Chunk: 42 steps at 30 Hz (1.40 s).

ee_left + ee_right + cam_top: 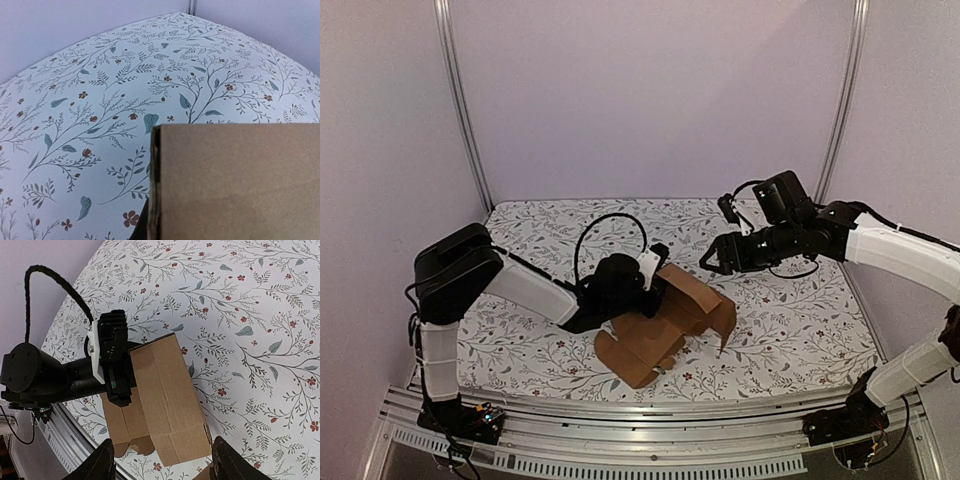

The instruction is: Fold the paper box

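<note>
**Left clamp on the half-folded box, right jaws released**

Your paper box (pixel 665 320) is a plain brown, matte cardboard die-cut piece. It sits partly folded near the middle of the table, a little toward the near edge. Under it lies a white cloth (pixel 790 330) printed with teal leaves and small red flowers. Several panels stand up along their creases, and 1 flap lies flat on the cloth at the near left.

Your left gripper (pixel 645 282), black and blocky with a white plate on its side, is clenched on the edge of an upright panel. Your right gripper (pixel 710 262) hangs in the air to the right of the box and behind it, clear of the cardboard. Its 2 fingers are spread with nothing between them.

Only the top view gives you the whole outline. The left wrist view shows just 1 smooth cardboard face (pixel 235 180) filling the lower right, its raw cut edge on the left and cloth beyond. That camera's own fingers are almost hidden, with just a dark sliver showing at the bottom.

The right wrist view looks down on the box (pixel 165 400). It adds fold lines across a long panel and the left gripper (pixel 119 377) biting that panel's edge. It also shows a black braided cable (pixel 55 285) arching off the left arm, and dark fingertips (pixel 102 462) set wide at the bottom edge
</note>
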Tool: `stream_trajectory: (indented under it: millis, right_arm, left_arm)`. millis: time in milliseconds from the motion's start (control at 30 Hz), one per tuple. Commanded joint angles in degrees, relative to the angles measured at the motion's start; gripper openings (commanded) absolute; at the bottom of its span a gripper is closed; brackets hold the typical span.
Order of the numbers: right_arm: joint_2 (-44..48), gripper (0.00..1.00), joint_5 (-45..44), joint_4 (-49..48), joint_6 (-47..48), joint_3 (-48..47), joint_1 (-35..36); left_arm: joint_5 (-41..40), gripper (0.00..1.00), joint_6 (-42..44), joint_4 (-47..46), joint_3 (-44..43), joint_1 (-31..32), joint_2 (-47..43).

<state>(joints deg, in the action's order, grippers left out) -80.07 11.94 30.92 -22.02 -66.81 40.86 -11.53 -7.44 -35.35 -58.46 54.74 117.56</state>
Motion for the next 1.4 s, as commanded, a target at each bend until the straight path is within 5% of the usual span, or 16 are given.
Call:
stream_trajectory:
  millis: [0, 333, 600, 1367]
  right_arm:
    - [1.5, 0.62, -0.9, 3.0, 0.9, -2.2, -0.3]
    - [-2.9, 0.2, 1.0, 0.7, -5.1, -2.5, 0.0]
    - [-9.2, 0.01, -3.3, -0.3, -7.9, -3.5, 1.1]
    - [-20.3, 0.0, -5.1, -7.8, -16.7, -4.2, 4.7]
  left_arm:
    - [-4.8, 0.0, -6.8, 8.6, 0.8, -0.3, -4.6]
    - [-9.2, 0.0, -17.0, 25.5, -4.7, -0.5, -5.2]
    - [-14.2, 0.0, -21.9, 31.4, -5.9, 0.7, -5.3]
    - [-17.6, 0.0, -26.3, 35.2, -7.8, 3.4, -5.4]
